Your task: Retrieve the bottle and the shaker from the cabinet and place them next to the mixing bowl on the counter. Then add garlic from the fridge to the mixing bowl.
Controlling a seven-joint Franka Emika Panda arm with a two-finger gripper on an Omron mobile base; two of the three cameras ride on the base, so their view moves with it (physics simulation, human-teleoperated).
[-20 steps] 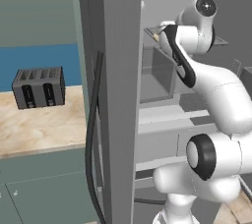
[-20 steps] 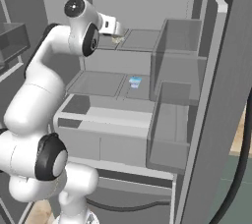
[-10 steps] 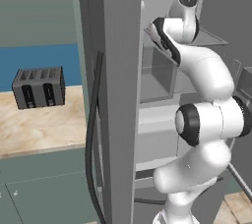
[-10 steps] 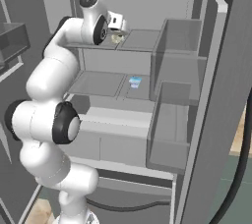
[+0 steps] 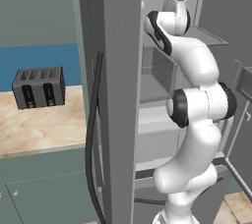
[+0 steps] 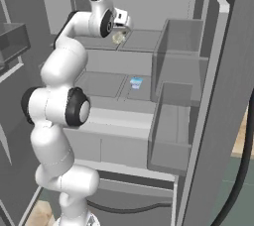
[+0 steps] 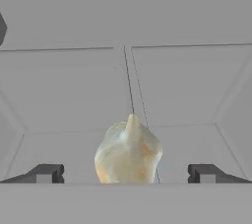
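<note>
Garlic, a pale cream bulb with a pointed tip [image 7: 129, 153], sits on the tall grey fridge's [image 6: 208, 96] upper pale shelf [image 6: 144, 39]. Two-finger gripper [image 7: 125, 174] spread wide either side of it, gripping nothing. Small blue-white cup [image 6: 135, 83] sits on the shelf below.

Dark four-slot toaster [image 5: 39, 87] upright by blue backsplash [image 5: 37, 63] — small blue-white container [image 6: 136, 83] on a shelf
</note>
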